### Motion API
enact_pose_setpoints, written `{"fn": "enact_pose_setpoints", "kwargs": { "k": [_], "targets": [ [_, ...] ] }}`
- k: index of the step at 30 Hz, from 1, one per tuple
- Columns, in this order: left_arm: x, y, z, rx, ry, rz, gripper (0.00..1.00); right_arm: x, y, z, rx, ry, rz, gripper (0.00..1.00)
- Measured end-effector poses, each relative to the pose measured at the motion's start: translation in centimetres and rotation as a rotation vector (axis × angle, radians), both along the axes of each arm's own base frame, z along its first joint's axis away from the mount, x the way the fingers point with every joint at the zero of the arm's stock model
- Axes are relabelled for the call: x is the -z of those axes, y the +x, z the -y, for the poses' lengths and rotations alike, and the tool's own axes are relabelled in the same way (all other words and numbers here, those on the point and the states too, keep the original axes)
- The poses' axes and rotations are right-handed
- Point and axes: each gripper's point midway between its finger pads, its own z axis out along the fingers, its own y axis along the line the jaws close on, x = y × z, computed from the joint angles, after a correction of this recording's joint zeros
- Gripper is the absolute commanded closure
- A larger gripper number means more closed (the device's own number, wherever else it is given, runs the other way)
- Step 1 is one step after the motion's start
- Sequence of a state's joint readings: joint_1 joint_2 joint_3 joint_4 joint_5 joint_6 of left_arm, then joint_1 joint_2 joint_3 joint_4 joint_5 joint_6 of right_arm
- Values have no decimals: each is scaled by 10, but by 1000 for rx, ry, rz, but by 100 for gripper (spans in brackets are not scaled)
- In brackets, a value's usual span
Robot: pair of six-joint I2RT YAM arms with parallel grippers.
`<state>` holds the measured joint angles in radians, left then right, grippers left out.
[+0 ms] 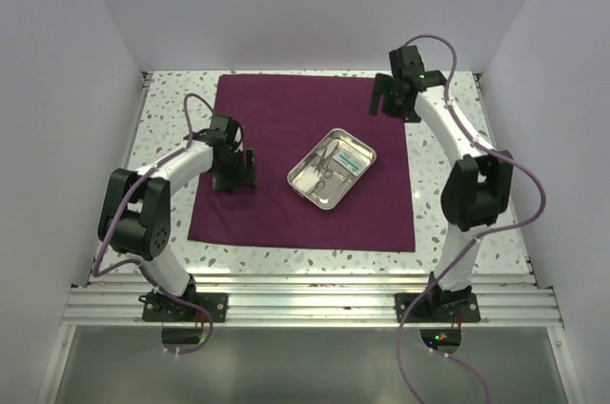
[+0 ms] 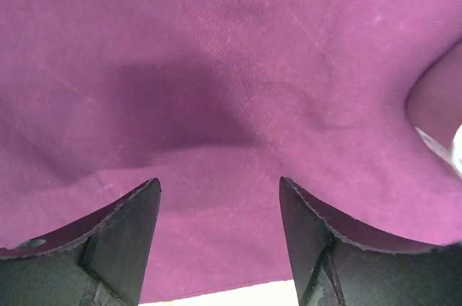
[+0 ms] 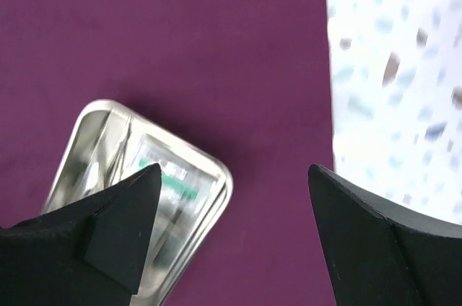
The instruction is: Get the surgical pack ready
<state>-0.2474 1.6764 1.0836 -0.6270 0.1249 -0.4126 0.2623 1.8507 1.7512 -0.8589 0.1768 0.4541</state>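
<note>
The purple cloth (image 1: 286, 118) is spread flat over the middle of the speckled table (image 1: 162, 109), reaching almost to the far edge. A steel tray (image 1: 332, 169) of instruments is set near the cloth's middle. The left gripper (image 2: 220, 190) is held low over the cloth's left side, fingers parted. The right gripper (image 3: 234, 169) is held above the cloth's far right corner, fingers likewise parted.

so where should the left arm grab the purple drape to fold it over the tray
Likely best to pinch the drape at its left border, coming straight down with the jaws straddling a small ridge of cloth. It lies flat on the table, so only the borders lift freely, and the steel tray pins the middle. The left gripper hovers open just inside that border.
</note>
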Motion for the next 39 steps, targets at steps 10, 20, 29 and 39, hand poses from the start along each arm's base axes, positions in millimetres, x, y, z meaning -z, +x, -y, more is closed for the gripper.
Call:
{"fn": "enact_pose_setpoints", "kwargs": {
  "k": [10,20,29,39],
  "targets": [
    [20,-4,6,-28,75,-63,33,149,72,-7,-256,-102,-141,11],
    [29,7,3,-49,134,-127,32,153,73,-2,-227,-118,-134,11],
    [30,34,-29,-104,126,-165,32,157,1,16,-134,-82,-212,11],
    [28,73,-73,-94,225,-127,32,156,-70,-12,-173,-35,-282,11]
  ]
}}
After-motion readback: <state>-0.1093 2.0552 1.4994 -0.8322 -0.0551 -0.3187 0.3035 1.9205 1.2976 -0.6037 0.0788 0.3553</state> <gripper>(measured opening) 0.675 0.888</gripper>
